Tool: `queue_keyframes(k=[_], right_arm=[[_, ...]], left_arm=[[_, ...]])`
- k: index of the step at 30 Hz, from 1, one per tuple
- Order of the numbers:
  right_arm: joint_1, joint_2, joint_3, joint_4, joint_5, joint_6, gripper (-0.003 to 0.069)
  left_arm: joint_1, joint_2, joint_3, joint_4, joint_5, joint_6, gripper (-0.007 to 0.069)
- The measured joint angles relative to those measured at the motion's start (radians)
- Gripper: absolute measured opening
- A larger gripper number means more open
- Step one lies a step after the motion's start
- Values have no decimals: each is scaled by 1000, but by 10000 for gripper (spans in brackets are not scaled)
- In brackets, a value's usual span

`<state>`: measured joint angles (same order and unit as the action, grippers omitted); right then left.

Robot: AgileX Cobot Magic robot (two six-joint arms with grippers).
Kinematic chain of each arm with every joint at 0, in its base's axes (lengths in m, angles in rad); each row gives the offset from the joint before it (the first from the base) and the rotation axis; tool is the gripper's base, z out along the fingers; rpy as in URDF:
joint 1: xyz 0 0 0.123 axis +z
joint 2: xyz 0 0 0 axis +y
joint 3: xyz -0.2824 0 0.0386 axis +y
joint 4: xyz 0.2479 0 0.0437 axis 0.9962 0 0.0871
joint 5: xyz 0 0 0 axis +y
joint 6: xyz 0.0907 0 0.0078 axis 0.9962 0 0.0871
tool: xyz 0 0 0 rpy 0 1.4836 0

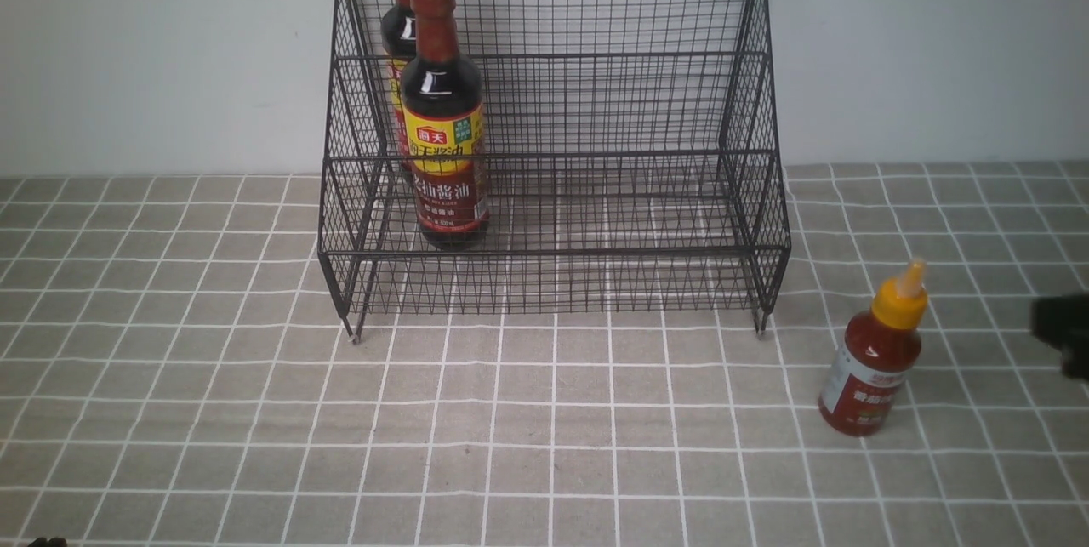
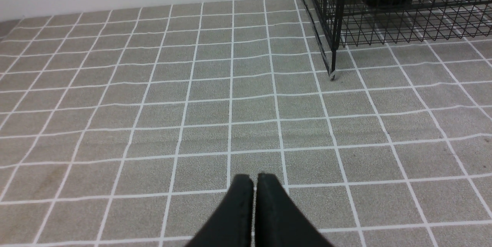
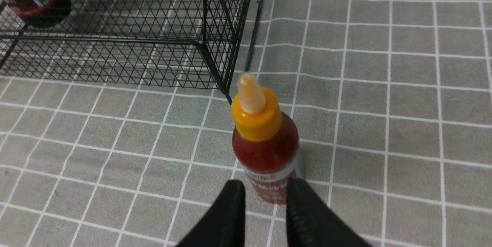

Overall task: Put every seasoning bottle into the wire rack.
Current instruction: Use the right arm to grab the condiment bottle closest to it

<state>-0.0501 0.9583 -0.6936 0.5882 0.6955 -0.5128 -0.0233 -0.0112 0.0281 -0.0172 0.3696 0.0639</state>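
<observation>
The black wire rack (image 1: 553, 253) stands against the wall. Two tall dark seasoning bottles stand at its left end: one in front, one behind it on the same shelf (image 1: 400, 28). A short red sauce bottle (image 1: 876, 360) with a yellow nozzle cap stands upright on the cloth, just right of the rack's front right foot. My right gripper (image 3: 265, 183) is open, its fingertips just short of that red bottle (image 3: 265, 143) and not around it. It shows as a dark blur (image 1: 1063, 334) in the front view. My left gripper (image 2: 253, 178) is shut and empty over bare cloth.
A grey checked tablecloth (image 1: 510, 411) covers the table up to a pale wall. The rack's left front foot (image 2: 333, 75) is ahead and to one side of my left gripper. The rack's right corner post (image 3: 226, 82) stands just behind the red bottle.
</observation>
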Motion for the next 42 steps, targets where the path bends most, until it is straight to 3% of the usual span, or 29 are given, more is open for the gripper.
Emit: queue_keyframes(k=[1,2,7,11,13,25,29,31,42], right_arm=[[0,69,-37,34,1,-37,248],[0,77,-41,45,1,-42,256],[0,251,-119,159,-19,-162,472],[0,337,-127,230,-21,-242,575],[0,366,-129,246,-29,-258,591],[0,559,-129,386,-89,-392,587],[0,599,-129,437,-99,-427,507],[0,605,-131,444,-109,-435,403],[0,566,-133,434,-96,-445,406]], left_arm=[[0,0,0,0,0,0,-6],[0,0,0,0,0,0,-6],[0,0,0,1,0,0,-6],[0,0,0,1,0,0,-6],[0,0,0,1,0,0,-6],[0,0,0,1,1,0,-6],[0,0,0,1,2,0,-6],[0,0,0,1,2,0,-6],[0,0,0,1,3,0,-6]])
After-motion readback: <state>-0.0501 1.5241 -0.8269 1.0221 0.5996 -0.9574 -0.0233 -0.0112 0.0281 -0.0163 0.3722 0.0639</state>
